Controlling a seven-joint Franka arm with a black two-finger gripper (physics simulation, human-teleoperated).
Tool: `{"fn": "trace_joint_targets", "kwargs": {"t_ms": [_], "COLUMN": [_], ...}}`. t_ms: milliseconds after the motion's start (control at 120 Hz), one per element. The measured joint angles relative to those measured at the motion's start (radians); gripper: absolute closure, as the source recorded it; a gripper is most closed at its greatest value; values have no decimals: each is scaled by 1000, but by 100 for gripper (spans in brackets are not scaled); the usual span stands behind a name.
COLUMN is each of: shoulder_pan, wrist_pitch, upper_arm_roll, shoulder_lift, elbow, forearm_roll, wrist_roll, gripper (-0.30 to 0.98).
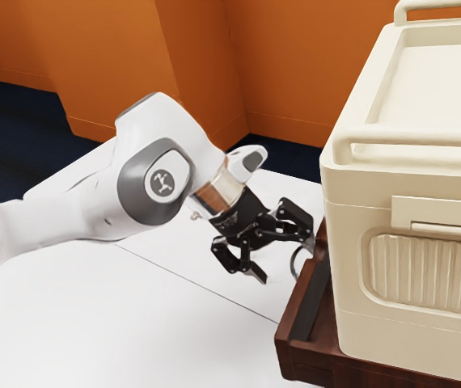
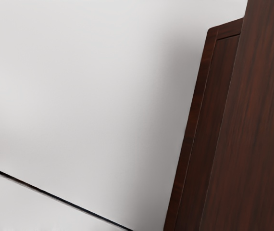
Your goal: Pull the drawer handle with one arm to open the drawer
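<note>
Locating the handle [image 1: 293, 263], a thin dark arc, at the front of the wooden drawer [image 2: 189, 137], just beside the gripper [image 1: 287, 260]. Reading the gripper as spread wide, gripping nothing. Judging the drawer partly open from the recess between front rim and cabinet body [image 2: 257, 120]. Expecting a rigid, slim, perhaps slippery handle; anticipating more weight and sliding friction from the drawer than from the handle. Favouring a hold at mid-curve, pinching from both sides, then drawing straight outward to avoid binding. Noting straight, reddish-brown grain with squared edges. Recording a cream box [image 1: 352, 267] above, smooth and round-cornered, bearing a fluted panel [image 1: 429, 275]. Also logging a smooth white desk [image 1: 182, 323], crossed by a fine dark seam.
</note>
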State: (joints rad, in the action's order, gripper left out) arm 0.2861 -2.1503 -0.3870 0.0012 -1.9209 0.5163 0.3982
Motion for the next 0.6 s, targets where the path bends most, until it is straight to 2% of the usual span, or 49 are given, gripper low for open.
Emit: {"fn": "trace_joint_targets", "kwargs": {"t_ms": [133, 600], "shoulder_pan": [54, 13], "wrist_pitch": [7, 35], "upper_arm_roll": [-30, 96], "shoulder_lift": [-22, -88], "elbow": [-23, -91], "forearm_roll": [-1, -19], "wrist_roll": [2, -2], "gripper": [0, 0]}}
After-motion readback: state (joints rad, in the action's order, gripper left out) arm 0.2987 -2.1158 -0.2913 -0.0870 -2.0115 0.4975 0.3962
